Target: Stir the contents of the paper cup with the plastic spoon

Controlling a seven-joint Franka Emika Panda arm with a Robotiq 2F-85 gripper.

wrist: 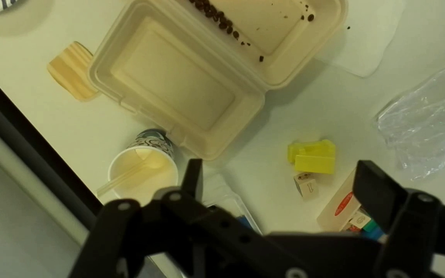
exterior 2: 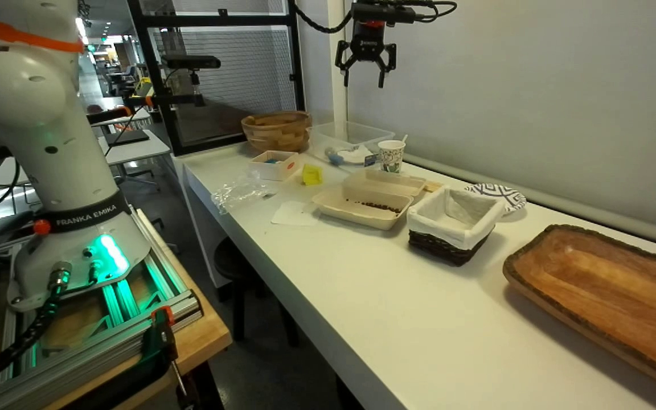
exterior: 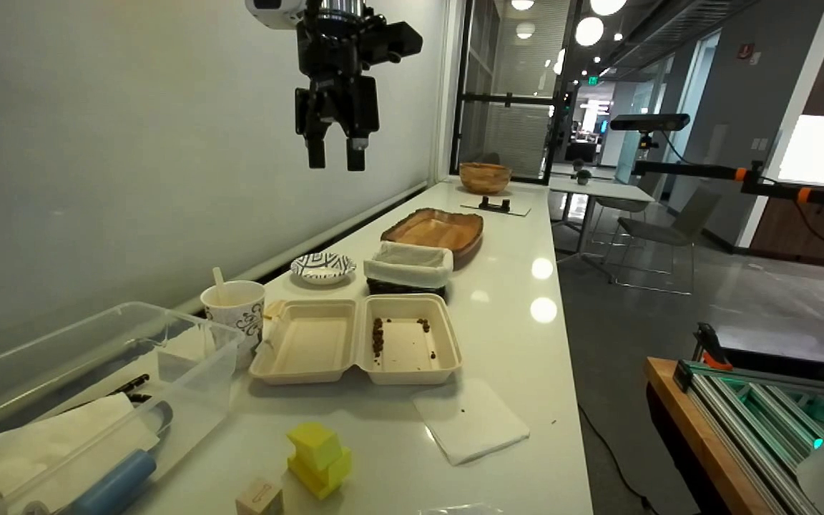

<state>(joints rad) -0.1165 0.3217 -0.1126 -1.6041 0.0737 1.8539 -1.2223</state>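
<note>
Hovers above the table (exterior 2: 316, 279) with pincer (exterior: 336, 157) spread, well clear of the plastic spoon (wrist: 129, 175) leaning in the patterned paper cup (exterior 2: 391, 157).

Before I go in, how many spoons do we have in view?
1: the plastic spoon, leaning at a slant in the paper cup, beside the clear bin and beige clamshell box. Another could be hidden inside the bin.

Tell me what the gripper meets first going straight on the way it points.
Probably the beige clamshell lid, near its edge; depth is unclear, so the gripper might miss it and reach the table.
</note>
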